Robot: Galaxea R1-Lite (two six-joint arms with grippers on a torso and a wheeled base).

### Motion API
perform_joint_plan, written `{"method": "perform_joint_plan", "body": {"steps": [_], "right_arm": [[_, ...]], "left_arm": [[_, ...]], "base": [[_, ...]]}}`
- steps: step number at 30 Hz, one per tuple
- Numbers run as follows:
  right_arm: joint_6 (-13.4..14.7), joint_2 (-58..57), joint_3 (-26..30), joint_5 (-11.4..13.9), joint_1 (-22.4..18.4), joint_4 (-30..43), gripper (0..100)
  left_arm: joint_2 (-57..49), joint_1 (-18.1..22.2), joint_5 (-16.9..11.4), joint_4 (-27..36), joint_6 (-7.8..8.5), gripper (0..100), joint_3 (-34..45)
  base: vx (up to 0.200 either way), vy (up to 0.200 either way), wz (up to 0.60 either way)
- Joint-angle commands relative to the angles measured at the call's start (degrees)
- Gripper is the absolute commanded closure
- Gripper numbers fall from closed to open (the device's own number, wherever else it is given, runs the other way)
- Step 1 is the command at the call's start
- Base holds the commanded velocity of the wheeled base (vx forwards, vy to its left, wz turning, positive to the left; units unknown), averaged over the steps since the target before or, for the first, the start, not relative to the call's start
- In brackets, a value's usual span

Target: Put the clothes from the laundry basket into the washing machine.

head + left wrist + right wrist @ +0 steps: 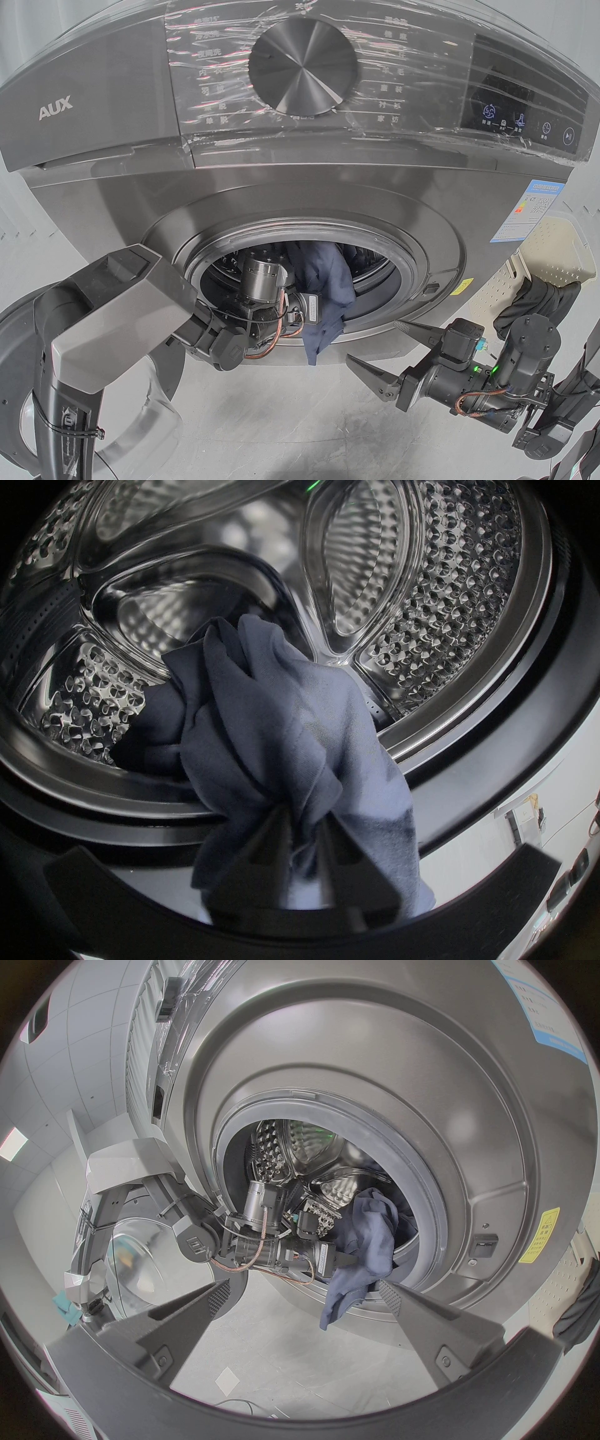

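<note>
- Head view: front-loading washing machine [350,194], door [15,375] swung open at its left side.
- Left hand [320,310] at the lower rim of the machine's round opening, pinched tight on a blue garment [325,275].
- Upper part of the blue garment inside the mouth of the drum [375,269], lower end draped out over the bottom rim and hanging down the machine's front.
- Right hand [372,342] outside the machine, below the lower right of the opening, spread wide apart with nothing in it.
- Cream laundry basket [556,250] just beside the machine's right side, dark clothes [537,300] slung over its near rim.
- Left wrist view: two dark fingers [262,861] closed together on a bunched fold of the blue garment [275,730], the rest of the cloth reaching up and across the front lip into the dimpled steel drum [437,574].
- Right wrist view: right hand [303,1285] apart and empty, in front of the opening.
- Left hand [353,1260] at the bottom rim, fingertip buried in blue cloth.
- One tail of the blue garment [369,1235] dangling outside, below the rim.
- Dark clothes [581,1310] at the rim of the laundry basket [556,1279], off to the machine's right.
</note>
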Motion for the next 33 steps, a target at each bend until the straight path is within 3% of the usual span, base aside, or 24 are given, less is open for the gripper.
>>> {"method": "perform_joint_plan", "body": {"steps": [1, 7, 10, 26, 27, 33], "right_arm": [[-0.01, 0.0, -0.01, 0.01, -0.05, -0.02, 0], [-0.01, 0.09, -0.1, 0.01, -0.05, -0.02, 0], [-0.01, 0.09, -0.1, 0.01, -0.05, -0.02, 0], [-0.1, 0.09, -0.27, 0.01, -0.14, -0.02, 0], [-0.1, 0.09, -0.19, 0.01, -0.14, -0.02, 0], [-0.1, 0.09, -0.19, 0.01, -0.14, -0.02, 0]], "left_arm": [[1.87, 0.15, 0.37, -1.11, -0.27, 100, -2.17], [2.92, 1.03, 2.65, -4.97, -0.98, 100, -9.73], [4.86, 2.44, 5.64, -8.75, -1.59, 100, -15.36], [9.96, 3.14, 6.87, -12.36, -1.51, 100, -22.92], [10.04, 3.23, 6.79, -12.36, -1.33, 0, -22.83], [9.25, 2.62, 6.61, -11.83, -1.15, 0, -19.31]], "base": [[0.0, 0.0, 0.0], [0.0, 0.0, 0.0], [0.0, 0.0, 0.0], [0.0, 0.0, 0.0], [0.0, 0.0, 0.0], [0.0, 0.0, 0.0]]}}
